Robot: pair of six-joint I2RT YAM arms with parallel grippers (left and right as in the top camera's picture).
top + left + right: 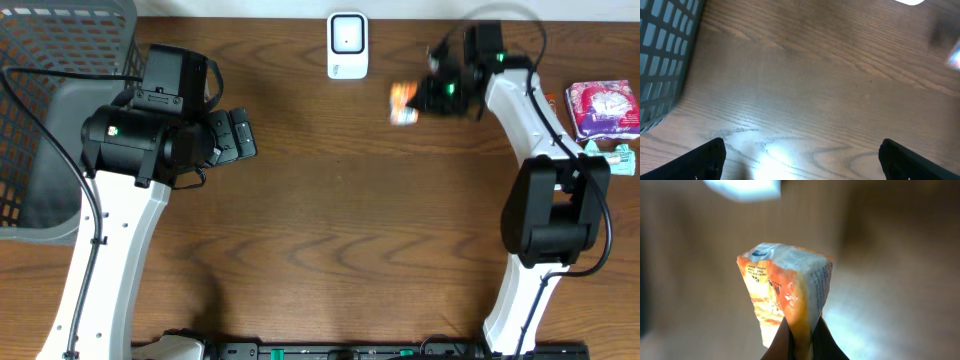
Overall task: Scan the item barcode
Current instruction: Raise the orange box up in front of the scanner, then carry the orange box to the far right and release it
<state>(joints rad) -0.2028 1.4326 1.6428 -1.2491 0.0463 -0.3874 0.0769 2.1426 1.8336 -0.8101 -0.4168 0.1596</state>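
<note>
An orange and white snack packet (403,102) hangs above the table near the back, a little right of the white scanner (347,45). My right gripper (425,98) is shut on the packet's right end. In the right wrist view the packet (785,292) stands up from between the two dark fingertips (827,342), which pinch its lower edge; small print shows on its left face. The scanner is a blurred white patch (742,188) at the top of that view. My left gripper (801,160) is open over bare wood, nothing between its fingers (705,160).
A grey mesh basket (55,110) fills the back left corner, beside the left arm. A purple packet (603,108) and a teal-wrapped item (612,155) lie at the right edge of the table.
</note>
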